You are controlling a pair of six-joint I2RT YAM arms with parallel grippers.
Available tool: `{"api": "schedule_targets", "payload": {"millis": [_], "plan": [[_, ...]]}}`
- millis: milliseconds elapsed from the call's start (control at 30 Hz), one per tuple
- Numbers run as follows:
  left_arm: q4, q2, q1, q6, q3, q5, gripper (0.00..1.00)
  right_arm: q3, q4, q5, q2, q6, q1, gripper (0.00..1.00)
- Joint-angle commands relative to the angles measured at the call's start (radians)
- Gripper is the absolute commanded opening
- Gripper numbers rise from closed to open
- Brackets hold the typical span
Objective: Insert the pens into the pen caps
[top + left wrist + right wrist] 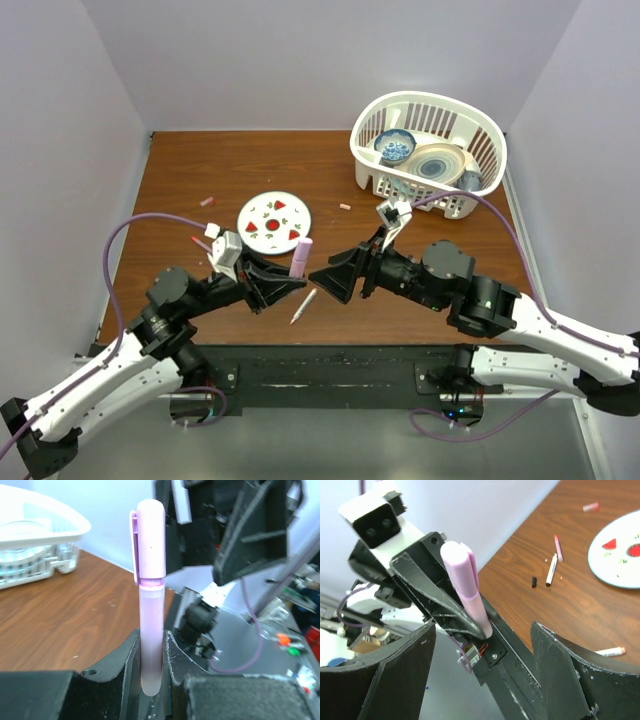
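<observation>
The left gripper is pinching the pink pen by its lower end, holding it upright with its cap on, above the table's near middle. Just right of it, the right gripper is hovering with jaws spread wide. A white pen is lying on the wood beneath them.

Robot lab booth: plain white walls box in a wooden table

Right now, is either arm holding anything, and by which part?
The left jaws grip the pale pink pen by the bottom end of its barrel, its cap up top and clear. The right jaws stand open, holding nothing.
</observation>
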Motion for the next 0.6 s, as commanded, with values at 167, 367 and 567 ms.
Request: {"api": "schedule_targets", "payload": {"millis": [167, 367, 567], "plan": [[0.199, 0.071, 0.003, -0.079, -0.003, 0.258, 0.00, 0.117, 0.060, -0.117, 0.031, -0.153, 0.001, 0.80], [0.222, 0.074, 0.004, -0.094, -0.011, 0.272, 0.00, 0.140, 0.064, -0.072, 0.043, -0.155, 0.001, 0.79], [0.245, 0.076, 0.004, -0.105, -0.022, 0.283, 0.00, 0.140, 0.072, -0.062, 0.049, -0.160, 0.001, 0.71]]}}
